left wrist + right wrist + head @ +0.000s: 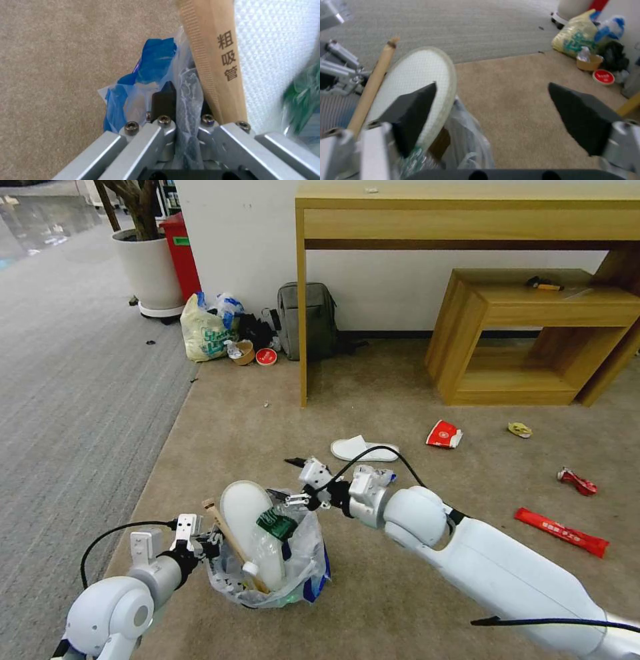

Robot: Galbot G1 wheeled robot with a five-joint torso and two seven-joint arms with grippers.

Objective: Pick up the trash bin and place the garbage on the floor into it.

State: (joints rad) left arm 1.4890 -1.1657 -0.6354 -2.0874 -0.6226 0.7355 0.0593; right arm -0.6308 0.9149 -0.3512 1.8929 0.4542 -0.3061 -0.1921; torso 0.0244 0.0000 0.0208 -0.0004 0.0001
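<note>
Crinkly translucent plastic with blue print lines the small round black trash bin (270,573), which sits in the head view on the beige short-pile carpet floor (280,427), and every place below is given from that bin. The left tool (208,541) is at its rim on the side nearest the grey ribbed carpet (73,400), pinching the rim, presumably to keep the bin steady and carried. Standing upright in the bin are a white textured slipper (241,510), a green-label clear plastic bottle (272,543) and a long brown paper straw packet. The right tool (301,499) hovers just over the far rim, apparently having brought litter there. Beyond the bin lies a second white slipper (363,449); farther off toward the low wooden desk (533,333) lies a red paper wrapper (444,435), and off to the bin's right a long red packet (562,531), so I judge the task partly done.

From the left wrist, that tool (185,100) is closed tight on the bagged rim, one black fingertip (164,100) outside the plastic, with the straw packet beside it.

From the right wrist, its tool (493,110) gapes wide with nothing between the black pads (580,115), above the slipper (416,82) and the bag edge.
</note>
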